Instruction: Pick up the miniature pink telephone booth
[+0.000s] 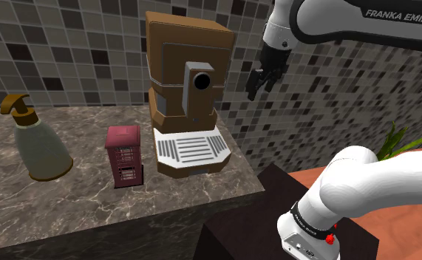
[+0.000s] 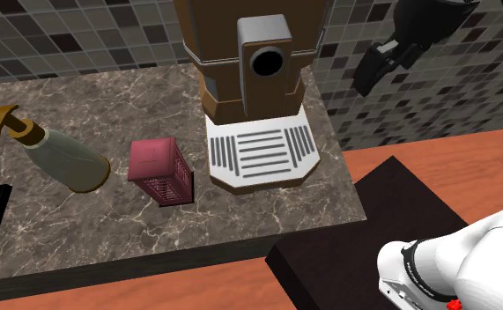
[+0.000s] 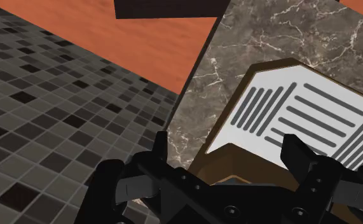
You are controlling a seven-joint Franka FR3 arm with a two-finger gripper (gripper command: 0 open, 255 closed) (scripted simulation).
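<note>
The miniature telephone booth (image 1: pixel 123 155) (image 2: pixel 159 170) is dark pink and stands upright on the marble counter (image 1: pixel 69 199), between a soap dispenser and a coffee machine. My black gripper (image 1: pixel 258 87) (image 2: pixel 371 77) hangs in the air beyond the counter's end, on the far side of the coffee machine from the booth and well above it. In the wrist view its fingers (image 3: pixel 161 147) stand apart with nothing between them, over the machine's white drip tray (image 3: pixel 307 118). The gripper (image 3: pixel 229 153) is open.
A tall brown coffee machine (image 1: pixel 187 74) (image 2: pixel 249 53) stands between gripper and booth. An olive soap dispenser (image 1: pixel 38 142) (image 2: pixel 64 157) sits beyond the booth. A tiled wall (image 1: pixel 69 44) backs the counter. The dark stand (image 1: pixel 268 214) lies below the counter's end, on an orange floor (image 3: pixel 154 44).
</note>
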